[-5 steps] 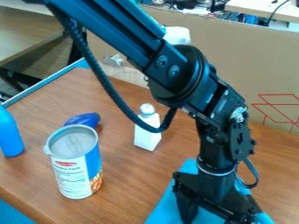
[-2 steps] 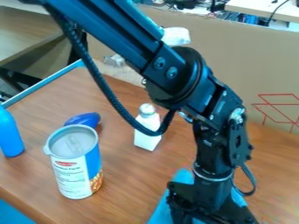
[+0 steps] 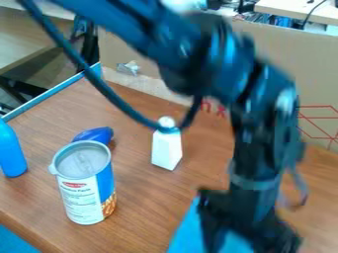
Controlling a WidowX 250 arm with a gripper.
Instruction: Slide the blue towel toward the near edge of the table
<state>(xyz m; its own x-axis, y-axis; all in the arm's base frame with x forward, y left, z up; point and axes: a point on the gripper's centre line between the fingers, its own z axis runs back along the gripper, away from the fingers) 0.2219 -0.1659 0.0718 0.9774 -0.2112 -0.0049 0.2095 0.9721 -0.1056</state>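
Observation:
The black gripper (image 3: pixel 247 225) hangs at the lower right of the camera view, blurred, over a blue cloth (image 3: pixel 183 232) at the table's front. Left of it, a white bottle with a round cap (image 3: pixel 167 148) stands upright. A can with a blue and white label (image 3: pixel 84 190) stands farther left, its top showing a grey lid. Behind the can lies a dark blue object (image 3: pixel 94 135), partly hidden by it. A blue bottle (image 3: pixel 10 150) stands at the left edge.
The brown wooden table (image 3: pixel 132 111) has a blue edge strip at its left. A cardboard panel (image 3: pixel 300 64) with red lines rises behind it. Another blue patch (image 3: pixel 15 242) is at the lower left corner. The arm's cable loops down near the white bottle.
The arm's upper links have shifted; the forearm and gripper moved slightly right since the last earlier frame, and the cable loop rose a little. The objects on the table have stayed put.

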